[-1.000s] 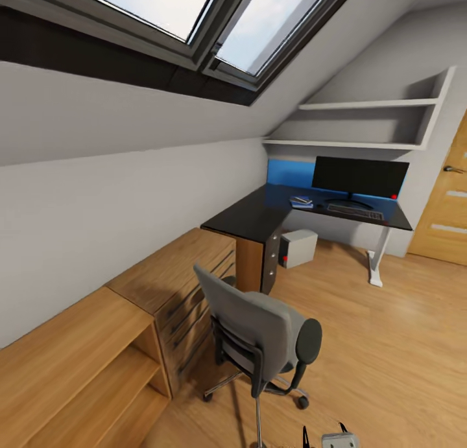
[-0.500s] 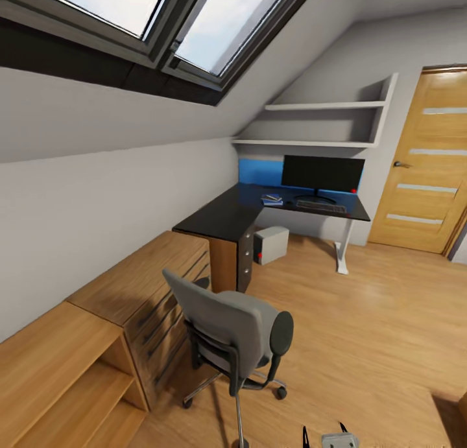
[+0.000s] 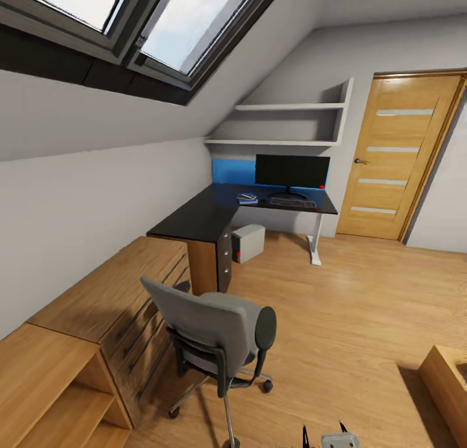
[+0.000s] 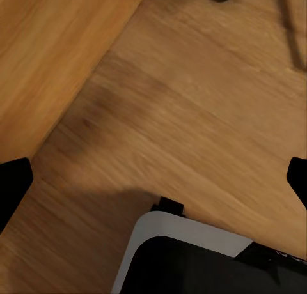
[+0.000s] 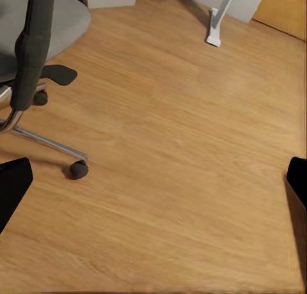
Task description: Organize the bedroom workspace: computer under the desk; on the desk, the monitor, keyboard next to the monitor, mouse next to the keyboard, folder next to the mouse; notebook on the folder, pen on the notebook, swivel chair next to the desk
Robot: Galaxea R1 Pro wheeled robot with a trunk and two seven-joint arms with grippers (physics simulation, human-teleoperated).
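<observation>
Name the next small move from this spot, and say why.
Probably roll forward toward the swivel chair. It stands out on the floor, apart from the desk, and both arms' jaws hang over bare wood floor with nothing between them. Whether the folder lies on the seat cannot be told, since the backrest faces the camera; closing in would show it.

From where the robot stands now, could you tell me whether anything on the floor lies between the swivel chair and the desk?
Nothing visible does. The swivel chair stands apart from the desk, beside the wooden drawer unit, with bare floor running to the desk's open side. The computer sits under the desk.
</observation>
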